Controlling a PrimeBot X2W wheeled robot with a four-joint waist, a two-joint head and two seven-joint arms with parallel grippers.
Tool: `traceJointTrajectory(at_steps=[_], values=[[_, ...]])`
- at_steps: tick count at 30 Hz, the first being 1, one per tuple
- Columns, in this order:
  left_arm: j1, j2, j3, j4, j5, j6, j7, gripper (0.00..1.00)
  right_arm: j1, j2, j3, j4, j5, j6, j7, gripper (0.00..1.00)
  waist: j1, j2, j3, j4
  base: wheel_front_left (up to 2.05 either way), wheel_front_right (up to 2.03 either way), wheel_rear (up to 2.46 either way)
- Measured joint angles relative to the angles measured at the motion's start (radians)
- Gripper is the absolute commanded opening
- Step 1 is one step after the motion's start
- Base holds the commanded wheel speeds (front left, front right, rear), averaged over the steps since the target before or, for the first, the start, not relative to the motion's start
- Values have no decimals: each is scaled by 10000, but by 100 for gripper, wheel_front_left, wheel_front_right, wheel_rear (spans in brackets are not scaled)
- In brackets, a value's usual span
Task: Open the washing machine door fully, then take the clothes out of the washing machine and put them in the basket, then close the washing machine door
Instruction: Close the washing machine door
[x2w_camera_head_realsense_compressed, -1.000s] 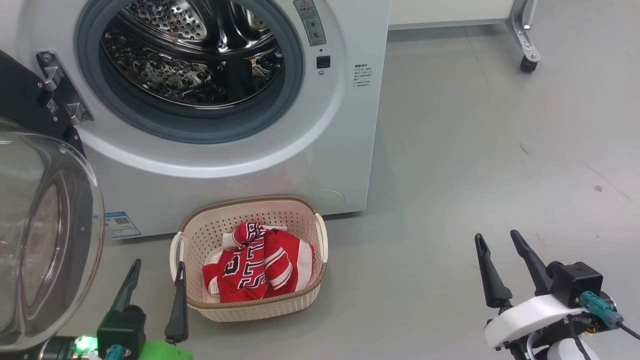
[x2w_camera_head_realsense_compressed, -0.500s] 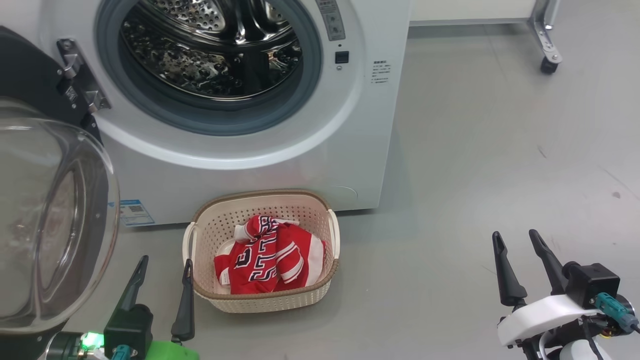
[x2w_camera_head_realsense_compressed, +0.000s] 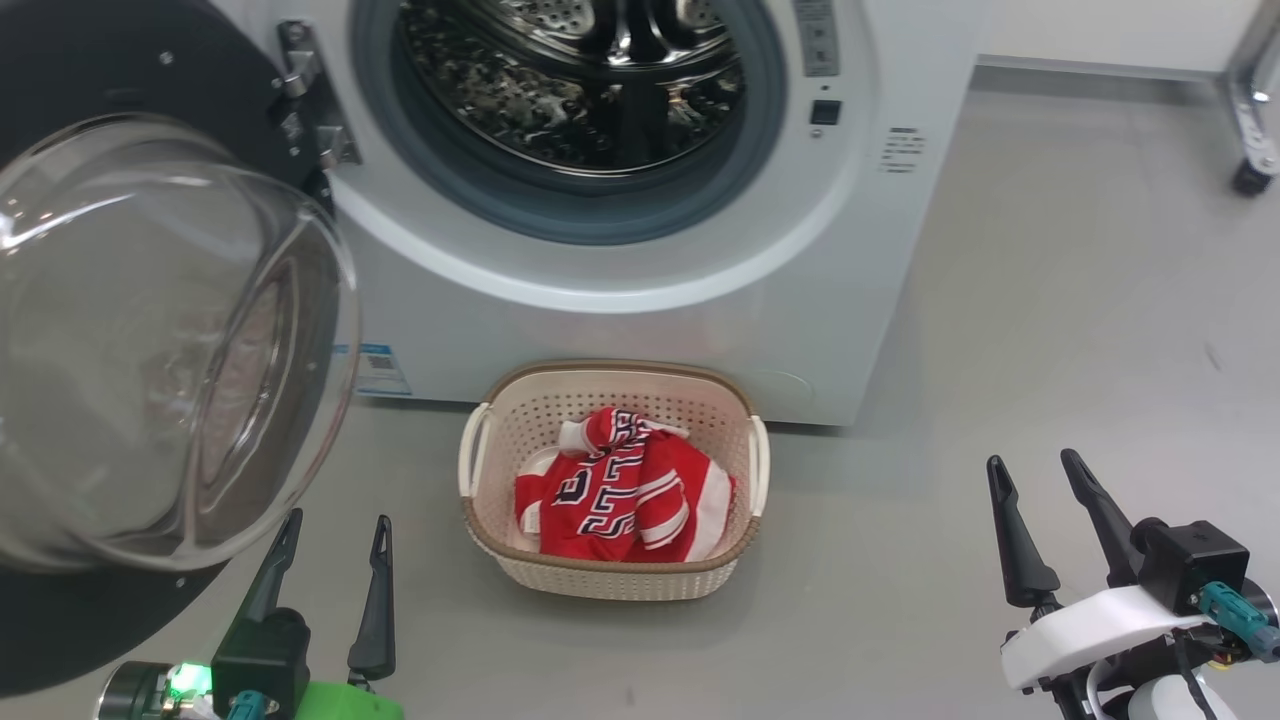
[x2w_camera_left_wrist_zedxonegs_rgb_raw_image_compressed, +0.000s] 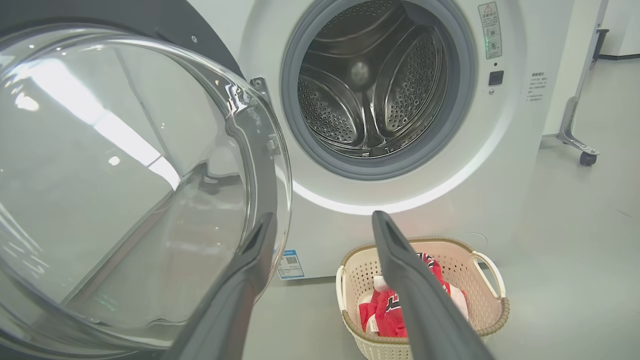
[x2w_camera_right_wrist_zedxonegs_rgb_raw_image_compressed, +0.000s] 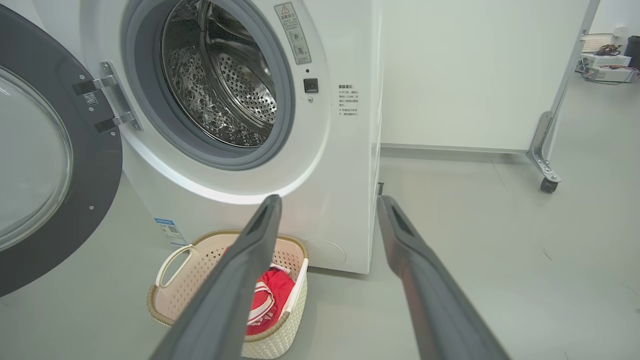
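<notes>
The white washing machine (x2w_camera_head_realsense_compressed: 640, 330) stands open, its steel drum (x2w_camera_head_realsense_compressed: 580, 80) showing no clothes inside. Its door (x2w_camera_head_realsense_compressed: 150, 340) hangs swung out at the left, clear glass bowl bulging toward me, also in the left wrist view (x2w_camera_left_wrist_zedxonegs_rgb_raw_image_compressed: 125, 175). On the floor before the machine sits the cream basket (x2w_camera_head_realsense_compressed: 610, 575) with the red striped clothes (x2w_camera_head_realsense_compressed: 620, 500) in it. My left gripper (x2w_camera_head_realsense_compressed: 335, 535) is open and empty, low at the left, just below the door's glass. My right gripper (x2w_camera_head_realsense_compressed: 1035, 475) stands open and empty at the lower right, well clear of the basket.
Grey floor (x2w_camera_head_realsense_compressed: 1050, 300) stretches to the right of the machine. A metal frame leg on a caster (x2w_camera_head_realsense_compressed: 1250, 175) stands at the far right, in front of a white panel (x2w_camera_right_wrist_zedxonegs_rgb_raw_image_compressed: 475, 75). The open door crowds the left side.
The head camera has turned left, so machine, door and basket slide right in the picture. Both grippers stay open in the same pose.
</notes>
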Motion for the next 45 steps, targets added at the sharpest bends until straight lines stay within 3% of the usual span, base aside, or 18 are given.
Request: traceJointTrajectory(at_steps=[23,45], values=[[12,-71,192,165,-15,2,-113,100,-1,232,451,-40,-2,29,217,100,0,0,-239,2955,0,0,0],[426,42,514,153,-94,4,21,100,12,399,683,42,-2,90,320,100,0,0,-665,3212,0,0,0]])
